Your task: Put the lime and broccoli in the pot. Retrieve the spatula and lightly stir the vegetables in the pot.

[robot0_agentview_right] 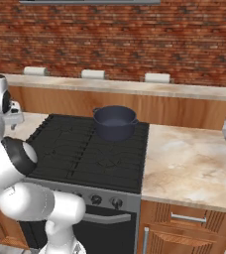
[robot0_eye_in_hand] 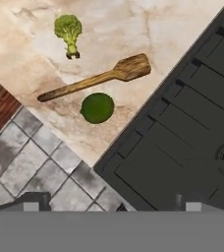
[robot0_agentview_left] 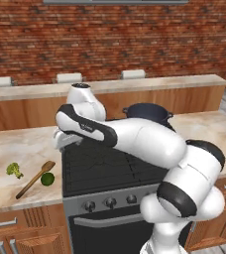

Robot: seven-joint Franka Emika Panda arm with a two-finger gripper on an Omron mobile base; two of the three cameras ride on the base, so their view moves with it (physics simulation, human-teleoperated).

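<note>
The smooth green lime (robot0_agentview_left: pixel 47 178) (robot0_eye_in_hand: pixel 98 108) lies on the marble counter left of the stove, touching or nearly touching the wooden spatula (robot0_agentview_left: pixel 34 179) (robot0_eye_in_hand: pixel 99 78). The bumpy broccoli (robot0_agentview_left: pixel 14 170) (robot0_eye_in_hand: pixel 68 29) sits a little further left, apart from both. The dark pot (robot0_agentview_left: pixel 147 113) (robot0_agentview_right: pixel 115 122) stands on the stove's back burner with nothing visible in it. My gripper (robot0_agentview_left: pixel 62 143) (robot0_agentview_right: pixel 14 117) (robot0_eye_in_hand: pixel 114 204) hangs open and holds nothing, above the stove's left edge, well above and to the right of the lime.
The black stove (robot0_agentview_left: pixel 110 163) (robot0_agentview_right: pixel 85 149) (robot0_eye_in_hand: pixel 182 138) lies between two marble counter stretches (robot0_agentview_left: pixel 16 149) (robot0_agentview_right: pixel 189 163). A raised back counter (robot0_agentview_right: pixel 120 88) runs in front of the brick wall. Grey floor tiles (robot0_eye_in_hand: pixel 30 162) show below the counter's front edge.
</note>
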